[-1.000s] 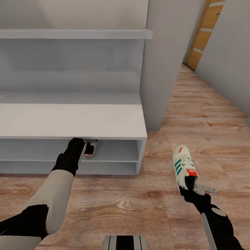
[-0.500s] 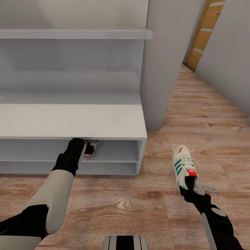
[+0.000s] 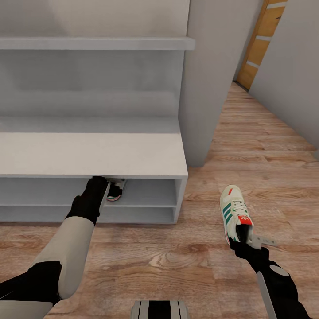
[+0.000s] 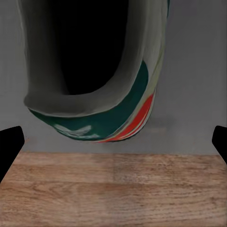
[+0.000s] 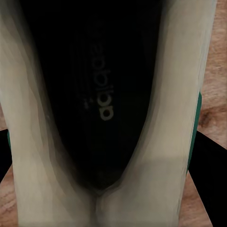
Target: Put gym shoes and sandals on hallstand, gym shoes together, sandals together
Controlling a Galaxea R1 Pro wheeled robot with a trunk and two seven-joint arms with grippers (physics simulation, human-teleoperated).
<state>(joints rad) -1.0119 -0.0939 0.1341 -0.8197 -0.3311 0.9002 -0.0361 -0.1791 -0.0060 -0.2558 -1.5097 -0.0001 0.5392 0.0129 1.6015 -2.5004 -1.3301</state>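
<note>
One gym shoe point(image 3: 116, 189) lies on the upper shoe shelf of the light-grey hallstand point(image 3: 88, 155), its green and red heel point(image 4: 109, 118) pointing outward. My left gripper point(image 3: 103, 182) is at the shelf mouth just behind that heel. It is open, its fingertips point(image 4: 10, 144) spread wide and clear of the shoe. The second gym shoe point(image 3: 235, 212) hangs above the corridor floor point(image 3: 177, 261) to the right of the rack. My right gripper point(image 3: 244, 241) is shut on its heel collar, and the dark insole point(image 5: 101, 94) lies close before the camera. The two sandals are out of view.
A grey wall pillar point(image 3: 204, 88) stands against the rack's right end. Beyond it the corridor runs back to a wooden door point(image 3: 262, 44). A stepped wall shelf point(image 3: 97, 43) hangs over the rack's flat top. My base point(image 3: 159, 309) is at the near edge.
The shoe on the shelf has shifted slightly: its heel now shows green where red showed before. Both arms have stayed where they were.
</note>
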